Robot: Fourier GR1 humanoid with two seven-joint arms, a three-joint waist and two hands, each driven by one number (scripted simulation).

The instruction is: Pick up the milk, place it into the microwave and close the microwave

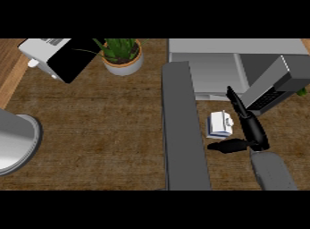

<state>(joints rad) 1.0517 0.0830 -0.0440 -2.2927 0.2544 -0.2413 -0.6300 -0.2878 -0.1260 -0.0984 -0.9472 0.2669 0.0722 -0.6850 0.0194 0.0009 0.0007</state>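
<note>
The milk (pixel 219 124), a small white carton with a blue side, stands on the brown counter just in front of the microwave's (pixel 236 51) opening at the upper right. The microwave's long grey door (pixel 183 129) is swung wide open toward me, left of the carton. My right hand (pixel 253 132) is open on the carton's right side. Its straight fingers (pixel 236 103) point toward the microwave, and its thumb (pixel 224 146) is spread out below the carton. I cannot tell whether it touches the carton. My left hand does not show.
A potted plant (pixel 122 56) stands at the back centre, and a white appliance with a black panel (pixel 60 58) at the back left. A large grey rounded shape (pixel 9 143) fills the left edge. The microwave's dark keypad panel (pixel 276 89) juts out right of my fingers.
</note>
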